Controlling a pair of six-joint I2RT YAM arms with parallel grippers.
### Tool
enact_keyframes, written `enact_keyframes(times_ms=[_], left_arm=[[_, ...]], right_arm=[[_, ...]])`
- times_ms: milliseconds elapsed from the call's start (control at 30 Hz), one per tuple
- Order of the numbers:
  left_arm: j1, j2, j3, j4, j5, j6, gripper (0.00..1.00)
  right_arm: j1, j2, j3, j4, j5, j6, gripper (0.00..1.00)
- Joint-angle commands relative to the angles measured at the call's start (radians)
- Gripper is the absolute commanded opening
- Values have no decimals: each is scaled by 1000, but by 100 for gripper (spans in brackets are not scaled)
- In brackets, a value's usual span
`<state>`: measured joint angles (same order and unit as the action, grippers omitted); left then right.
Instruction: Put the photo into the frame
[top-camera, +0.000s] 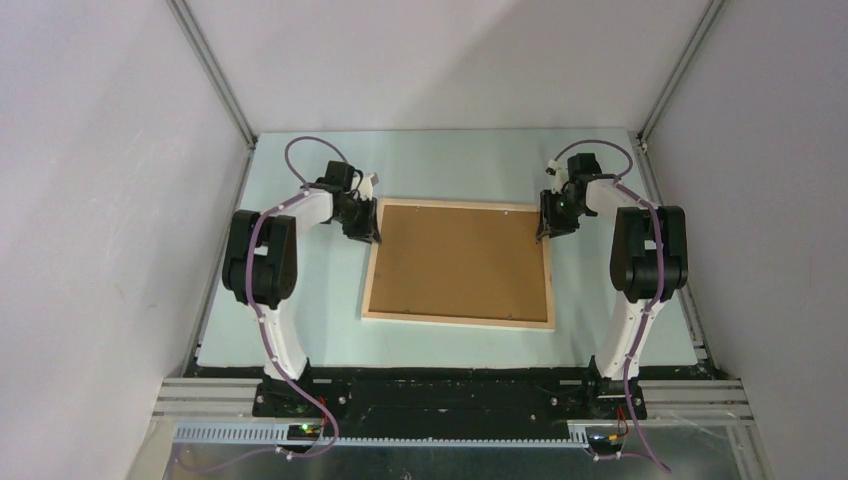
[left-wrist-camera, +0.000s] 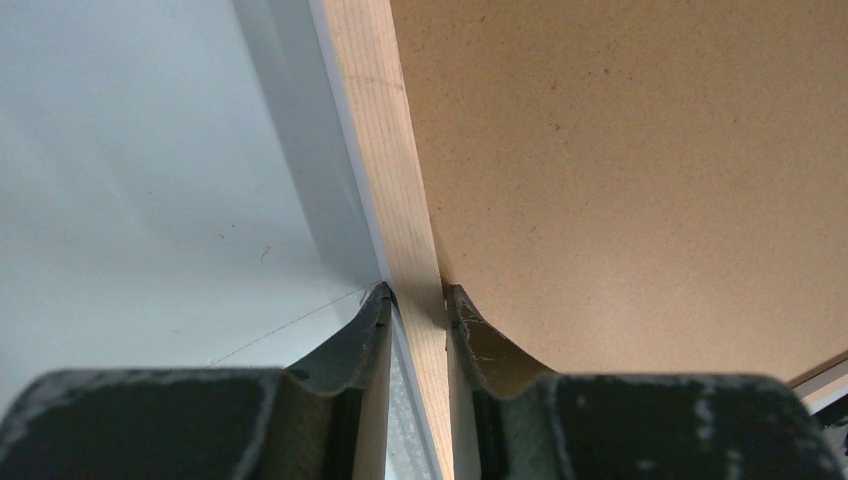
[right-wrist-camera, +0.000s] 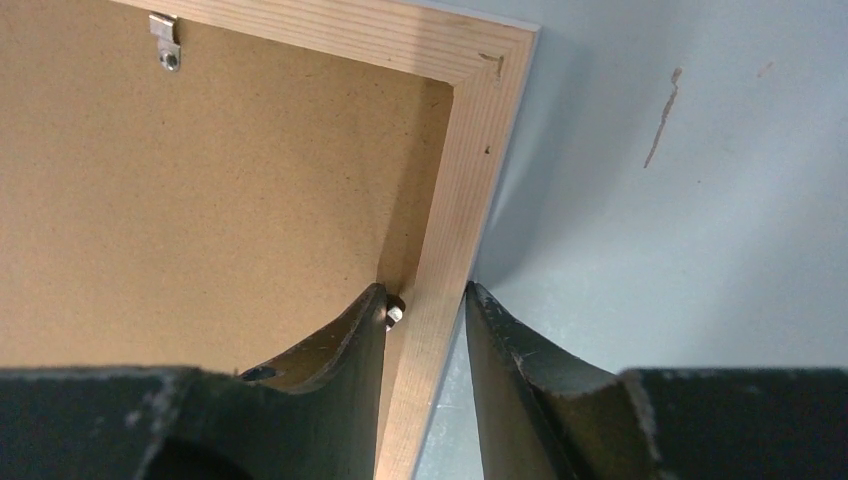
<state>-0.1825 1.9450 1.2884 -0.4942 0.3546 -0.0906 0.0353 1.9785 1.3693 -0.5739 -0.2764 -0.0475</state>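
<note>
The frame (top-camera: 455, 320), of pale wooden rails, lies flat in the middle of the table with a brown backing board (top-camera: 460, 260) filling its opening. The photo is hidden. My left gripper (top-camera: 368, 232) is at the far end of the left rail. In the left wrist view the gripper (left-wrist-camera: 418, 292) is shut on that rail (left-wrist-camera: 385, 150), one finger on each side. My right gripper (top-camera: 547, 228) is at the far end of the right rail. In the right wrist view the gripper (right-wrist-camera: 427, 290) straddles the rail (right-wrist-camera: 465, 180), still open, with a small gap on the board side.
A metal tab (right-wrist-camera: 165, 48) on the far rail holds the backing board (right-wrist-camera: 200, 200); another small tab (right-wrist-camera: 395, 313) sits beside my right inner finger. The pale table (top-camera: 300, 320) is ringed by white walls with metal posts at the back corners.
</note>
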Motion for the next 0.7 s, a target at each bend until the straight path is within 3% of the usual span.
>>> enact_keyframes(times_ms=[0,667], left_arm=[[-3,33,-13,-19,41,0,0],[-4,42,-8,-19,41,-1,0]], right_arm=[[-2,-6,4,-46,-32,-90,38],[-20,-18,4,-110,-110,-279,37]])
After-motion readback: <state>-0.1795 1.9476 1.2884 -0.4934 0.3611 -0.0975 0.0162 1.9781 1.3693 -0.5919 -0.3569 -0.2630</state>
